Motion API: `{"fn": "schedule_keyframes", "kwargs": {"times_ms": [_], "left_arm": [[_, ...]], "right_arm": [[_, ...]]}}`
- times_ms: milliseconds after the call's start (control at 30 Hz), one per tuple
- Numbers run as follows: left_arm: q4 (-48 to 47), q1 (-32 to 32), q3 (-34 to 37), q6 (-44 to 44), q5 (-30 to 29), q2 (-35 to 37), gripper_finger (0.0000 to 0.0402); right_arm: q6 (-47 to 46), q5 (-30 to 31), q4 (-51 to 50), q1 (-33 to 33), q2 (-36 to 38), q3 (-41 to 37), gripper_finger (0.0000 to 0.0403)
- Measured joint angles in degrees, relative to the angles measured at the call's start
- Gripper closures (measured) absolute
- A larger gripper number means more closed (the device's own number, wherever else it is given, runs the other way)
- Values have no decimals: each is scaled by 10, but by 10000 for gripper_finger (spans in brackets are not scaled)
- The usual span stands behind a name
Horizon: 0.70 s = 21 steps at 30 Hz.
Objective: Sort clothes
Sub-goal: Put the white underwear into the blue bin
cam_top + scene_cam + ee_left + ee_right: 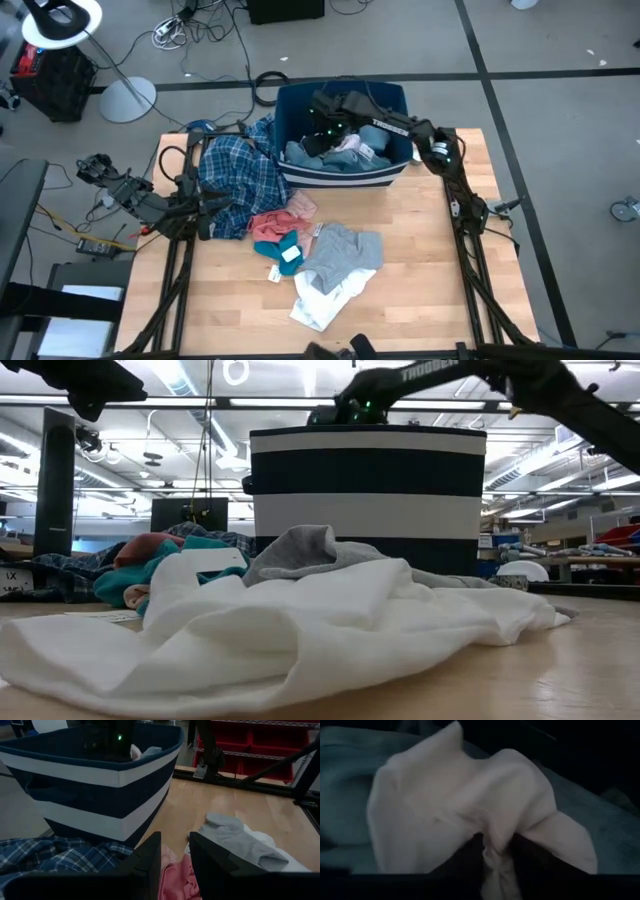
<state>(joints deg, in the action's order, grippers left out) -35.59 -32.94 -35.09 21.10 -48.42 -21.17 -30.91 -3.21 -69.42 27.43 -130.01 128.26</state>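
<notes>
High view: on the wooden table (420, 290) stands the dark blue, white-striped bin (345, 170), holding a large light blue garment (318, 160). The right gripper (495, 851) is down inside it, fingers letting go of a pale pink cloth (465, 805) lying directly ahead of them. The left gripper (174, 855), slightly parted and empty, hovers over the blue-white plaid shirt (235, 175), beside a salmon pink garment (275, 222).

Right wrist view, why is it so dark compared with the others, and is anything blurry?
Right wrist view: dim because the right gripper sits down inside the bin, its fingers letting go of the pale pink garment, which looks soft. Low view: the white garment up close is blurred, ceiling lights glare. High view: evenly lit.
</notes>
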Motion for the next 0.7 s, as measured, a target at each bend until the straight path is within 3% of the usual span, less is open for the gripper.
{"fn": "schedule_keyframes", "kwargs": {"times_ms": [267, 467, 700], "left_arm": [[0, 0, 0, 1, -7, 0, 294], [0, 0, 0, 1, -40, -2, 294], [30, 0, 0, 1, -40, -2, 294]], "right_arm": [[7, 1, 2, 6, -1, -1, 210], [21, 7, -1, 6, 78, -1, 194], [39, 76, 1, -1, 195, -1, 194]]}}
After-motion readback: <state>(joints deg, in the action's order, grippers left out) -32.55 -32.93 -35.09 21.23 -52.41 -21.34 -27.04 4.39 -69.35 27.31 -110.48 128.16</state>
